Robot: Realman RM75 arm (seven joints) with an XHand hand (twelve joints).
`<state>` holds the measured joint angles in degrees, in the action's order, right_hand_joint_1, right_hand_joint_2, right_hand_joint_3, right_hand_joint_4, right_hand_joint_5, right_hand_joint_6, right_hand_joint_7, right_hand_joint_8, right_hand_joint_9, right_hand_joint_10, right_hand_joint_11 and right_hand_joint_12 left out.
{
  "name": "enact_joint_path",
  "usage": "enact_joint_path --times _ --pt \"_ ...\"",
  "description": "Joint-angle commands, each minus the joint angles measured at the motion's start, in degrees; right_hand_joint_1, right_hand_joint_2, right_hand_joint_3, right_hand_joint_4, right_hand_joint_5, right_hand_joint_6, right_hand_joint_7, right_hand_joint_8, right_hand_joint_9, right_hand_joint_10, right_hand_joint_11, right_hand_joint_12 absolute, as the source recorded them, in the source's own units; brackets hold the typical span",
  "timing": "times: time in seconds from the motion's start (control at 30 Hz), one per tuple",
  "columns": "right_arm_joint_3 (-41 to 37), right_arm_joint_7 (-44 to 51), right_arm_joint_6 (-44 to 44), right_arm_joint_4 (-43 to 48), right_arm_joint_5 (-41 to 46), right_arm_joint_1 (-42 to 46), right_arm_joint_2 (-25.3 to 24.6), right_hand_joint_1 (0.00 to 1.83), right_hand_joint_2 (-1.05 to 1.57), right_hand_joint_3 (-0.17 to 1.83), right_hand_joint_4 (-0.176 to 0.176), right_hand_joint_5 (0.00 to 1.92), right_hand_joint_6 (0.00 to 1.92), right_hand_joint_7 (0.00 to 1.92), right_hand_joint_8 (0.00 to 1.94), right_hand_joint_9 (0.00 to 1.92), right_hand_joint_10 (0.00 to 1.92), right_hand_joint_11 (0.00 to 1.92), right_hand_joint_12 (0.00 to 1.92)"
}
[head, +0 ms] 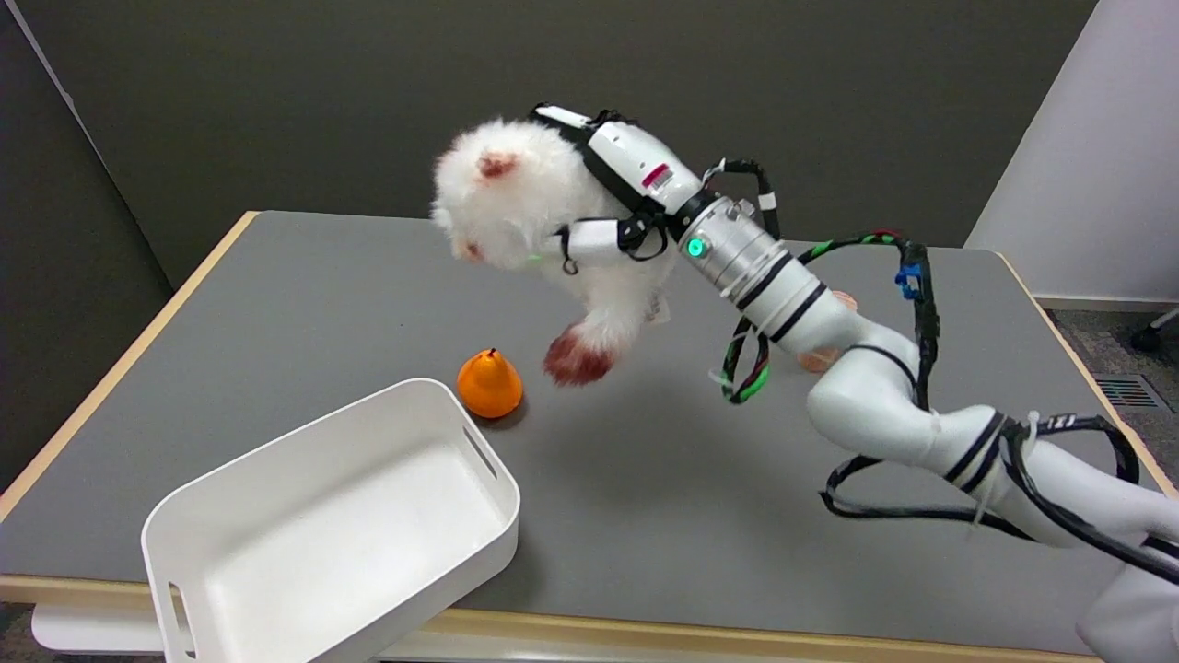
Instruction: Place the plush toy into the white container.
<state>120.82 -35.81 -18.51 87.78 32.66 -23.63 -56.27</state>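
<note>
Right hand (608, 198) grips fluffy white plush toy (525, 207) clear of grey table (322, 304); toy's long axis slants, head up-left, red-tipped foot hanging down-right, near orange pear-shaped fruit (489, 385).

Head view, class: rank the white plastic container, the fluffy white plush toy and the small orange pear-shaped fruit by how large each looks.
1. White plastic container, clearly largest, though it also sits nearest the camera.
2. Fluffy white plush toy, held in the air.
3. Small orange pear-shaped fruit, clearly smallest.

Even, soft overhead light; faint shadows; sharp.
</note>
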Motion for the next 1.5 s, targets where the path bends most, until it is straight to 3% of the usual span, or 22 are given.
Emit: enact_joint_path --times 0.03,0.33,0.7,1.37,1.4,1.43,1.47,1.5 --pt "14.8 1.2 -4.0 11.1 17.0 7.1 -7.3 1.32 1.19 0.22 -0.147 0.47 1.69 0.70 1.52 0.70 1.57 0.81 1.92" --pt "22.0 0.7 -2.2 0.4 17.0 -1.6 -17.1 1.29 1.24 0.19 -0.129 0.41 1.75 0.62 1.63 0.65 1.64 0.70 1.92" --pt "26.3 0.6 -0.5 -8.2 16.5 -10.8 -24.3 1.28 1.28 0.15 -0.132 0.37 1.77 0.59 1.66 0.63 1.67 0.67 1.92" --pt "25.6 1.2 3.3 -5.2 20.5 -7.8 -23.3 1.29 1.27 0.15 -0.146 0.38 1.75 0.61 1.65 0.63 1.67 0.68 1.92" --pt "25.5 1.2 3.8 -5.1 20.5 -7.7 -23.0 1.27 1.24 0.20 -0.142 0.37 1.72 0.60 1.62 0.62 1.66 0.65 1.92" --pt "25.4 1.1 4.3 -5.0 20.5 -7.5 -22.8 1.12 1.00 0.63 -0.097 0.29 1.40 0.50 1.41 0.54 1.48 0.42 1.92" --pt "25.2 0.8 4.5 -5.0 20.5 -7.4 -22.6 1.01 0.84 0.90 -0.067 0.23 1.12 0.42 1.18 0.46 1.29 0.27 1.87" --pt "24.9 0.7 4.8 -5.0 20.5 -7.3 -22.5 0.93 0.78 0.96 -0.054 0.21 0.77 0.34 0.83 0.33 1.00 0.24 1.66"
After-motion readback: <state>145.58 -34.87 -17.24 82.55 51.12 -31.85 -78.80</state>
